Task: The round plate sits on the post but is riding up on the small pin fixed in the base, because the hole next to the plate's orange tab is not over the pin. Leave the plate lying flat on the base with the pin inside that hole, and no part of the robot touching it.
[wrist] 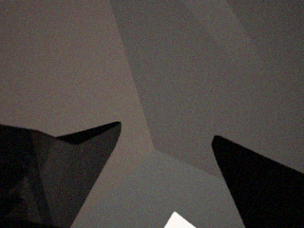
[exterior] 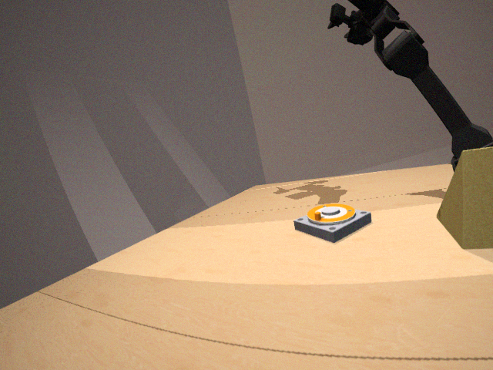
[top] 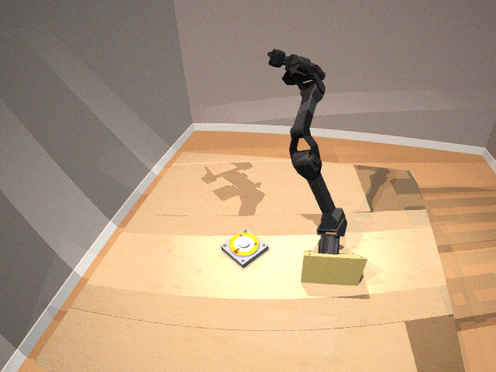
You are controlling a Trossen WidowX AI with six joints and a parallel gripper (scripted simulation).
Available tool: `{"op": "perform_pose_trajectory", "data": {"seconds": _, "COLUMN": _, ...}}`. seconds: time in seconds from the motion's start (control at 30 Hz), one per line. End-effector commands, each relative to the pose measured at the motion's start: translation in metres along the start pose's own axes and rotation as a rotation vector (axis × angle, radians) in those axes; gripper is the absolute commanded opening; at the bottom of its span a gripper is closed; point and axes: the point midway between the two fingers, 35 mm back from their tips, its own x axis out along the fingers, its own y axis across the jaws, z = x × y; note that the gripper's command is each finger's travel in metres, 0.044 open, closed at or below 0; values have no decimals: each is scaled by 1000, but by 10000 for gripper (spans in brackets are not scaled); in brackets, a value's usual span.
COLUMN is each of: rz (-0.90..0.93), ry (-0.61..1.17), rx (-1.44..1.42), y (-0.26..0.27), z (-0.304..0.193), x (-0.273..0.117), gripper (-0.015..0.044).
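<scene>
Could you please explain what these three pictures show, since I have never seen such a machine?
The black jointed thing is a robot arm on a yellow-green block. Its claw is raised high, open and holds nothing. One picture looks down from above, one from low at the side, and the dark one from a camera at the claw, showing its two fingers against the wall. On the wooden surface sits a grey square base carrying a yellow-orange round plate with a small orange tab, around a white post.
</scene>
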Motion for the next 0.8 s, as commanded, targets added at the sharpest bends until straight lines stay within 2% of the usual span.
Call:
{"op": "perform_pose_trajectory", "data": {"seconds": 0.0, "rz": 1, "ry": 7, "rx": 20, "y": 3, "z": -2, "x": -1, "gripper": 374}}
{"op": "perform_pose_trajectory", "data": {"seconds": 0.17, "rz": 33, "ry": 148, "rx": 518, "y": 88, "z": -19, "x": -22, "gripper": 242}}
{"op": "perform_pose_trajectory", "data": {"seconds": 0.23, "rz": 44, "ry": 175, "rx": 654, "y": 111, "z": -16, "x": -25, "gripper": 190}}
{"op": "perform_pose_trajectory", "data": {"seconds": 0.33, "rz": 10, "ry": 187, "rx": 709, "y": 119, "z": -15, "x": -29, "gripper": 111}}
{"op": "perform_pose_trajectory", "data": {"seconds": 0.47, "rz": 35, "ry": 219, "rx": 1036, "y": 169, "z": 7, "x": -25, "gripper": 6}}
{"op": "perform_pose_trajectory", "data": {"seconds": 0.6, "rz": 0, "ry": 219, "rx": 1272, "y": 185, "z": 23, "x": -21, "gripper": 0}}
{"op": "perform_pose_trajectory", "data": {"seconds": 0.7, "rz": 81, "ry": 214, "rx": 1652, "y": 228, "z": 76, "x": -2, "gripper": 0}}
{"op": "perform_pose_trajectory", "data": {"seconds": 0.77, "rz": 123, "ry": 203, "rx": 1792, "y": 240, "z": 101, "x": 7, "gripper": 0}}
